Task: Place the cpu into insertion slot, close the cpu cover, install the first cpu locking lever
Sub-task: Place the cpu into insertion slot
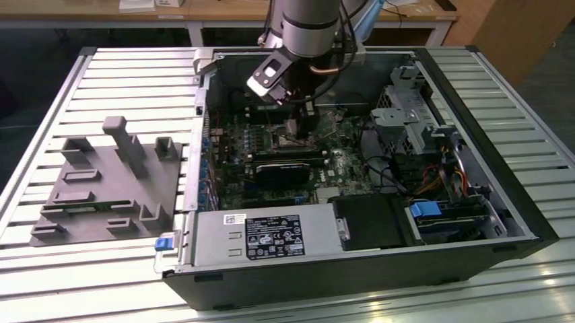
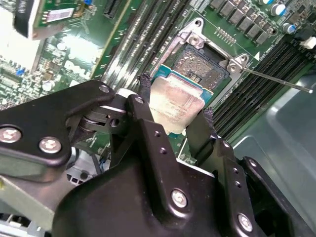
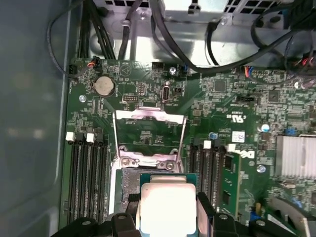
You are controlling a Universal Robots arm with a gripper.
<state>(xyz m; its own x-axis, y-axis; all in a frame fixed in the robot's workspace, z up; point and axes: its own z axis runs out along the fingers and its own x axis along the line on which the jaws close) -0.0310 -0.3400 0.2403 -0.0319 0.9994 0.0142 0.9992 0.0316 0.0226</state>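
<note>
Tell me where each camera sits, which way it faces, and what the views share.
Exterior view: off the arm, high, looking down into the open computer case; the arm reaches in.
First wrist view: on the arm, facing the motherboard; jaws shut on the cpu, open cpu cover beyond.
Second wrist view: on the arm, slanted from behind the jaws toward the socket.
Shared: both wrist views show the jaws, cpu and socket.
</note>
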